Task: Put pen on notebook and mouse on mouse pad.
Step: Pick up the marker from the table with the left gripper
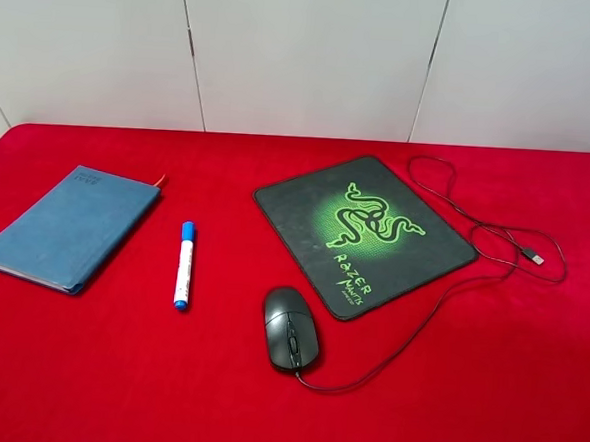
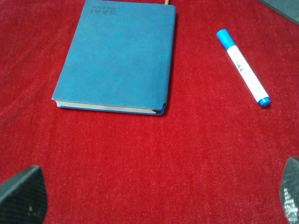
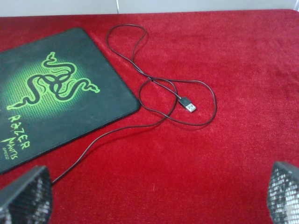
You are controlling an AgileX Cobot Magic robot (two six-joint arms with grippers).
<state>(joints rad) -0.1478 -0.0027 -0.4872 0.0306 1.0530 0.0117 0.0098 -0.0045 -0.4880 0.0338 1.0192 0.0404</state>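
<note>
A red-covered table [image 1: 484,403] fills the high view. Neither arm shows in that view.

On the table's right half, toward the back edge, lies the black mouse pad [image 1: 364,235] with its green snake logo, turned at an angle and bare. On the left half lies the closed slate-blue notebook [image 1: 69,227], also angled, with nothing on its cover.

The dark mouse [image 1: 290,328] rests on the cloth just off the pad's front corner, near the table's middle, not on the pad. Its thin cable [image 1: 440,300] curves round the pad's right side to a loose plug [image 1: 535,259].

The white pen [image 1: 184,264] with a blue cap lies between notebook and pad, near the notebook but apart from it. Its long axis runs from the back edge toward the front edge.

The left gripper [image 2: 154,198] is spread wide and holds nothing. Notebook and pen both lie ahead of it, so the left arm seems the nearer one for the pen.

The right gripper [image 3: 154,196] is also wide and empty, facing the pad and cable. The mouse is outside its wrist view.
</note>
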